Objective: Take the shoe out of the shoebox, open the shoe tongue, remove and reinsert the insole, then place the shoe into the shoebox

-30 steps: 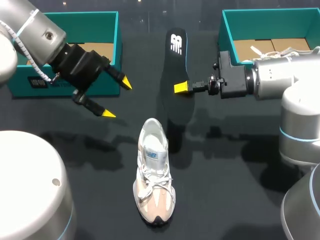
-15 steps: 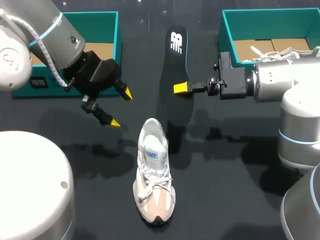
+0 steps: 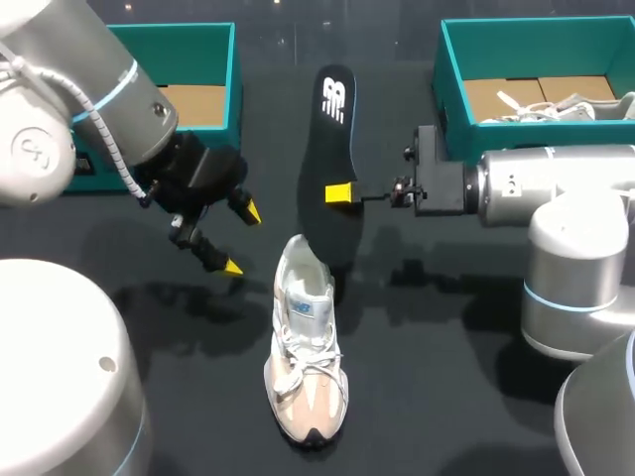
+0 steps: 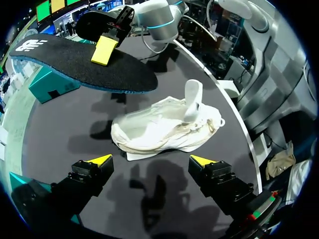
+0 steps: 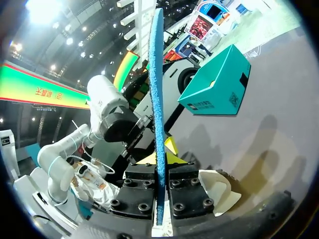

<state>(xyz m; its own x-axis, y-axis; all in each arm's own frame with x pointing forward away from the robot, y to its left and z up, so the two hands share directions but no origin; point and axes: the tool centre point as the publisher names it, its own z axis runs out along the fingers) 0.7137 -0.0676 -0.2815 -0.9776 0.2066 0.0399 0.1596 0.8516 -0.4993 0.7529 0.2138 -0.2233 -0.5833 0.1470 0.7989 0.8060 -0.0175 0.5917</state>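
Two risks: the right gripper [image 3: 339, 193] pinches the insole [image 3: 329, 139] by one edge, at 12 o'clock of the shoe [image 3: 306, 357], so it may twist on entry; the left gripper [image 3: 240, 239], fingers apart at 10 o'clock, holds nothing, so the shoe may slide.

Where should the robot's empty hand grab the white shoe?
Probably at the heel of the shoe, pinching its two sides from above. It stands upright on its sole, narrow there, and the open left gripper sits just left of the heel.
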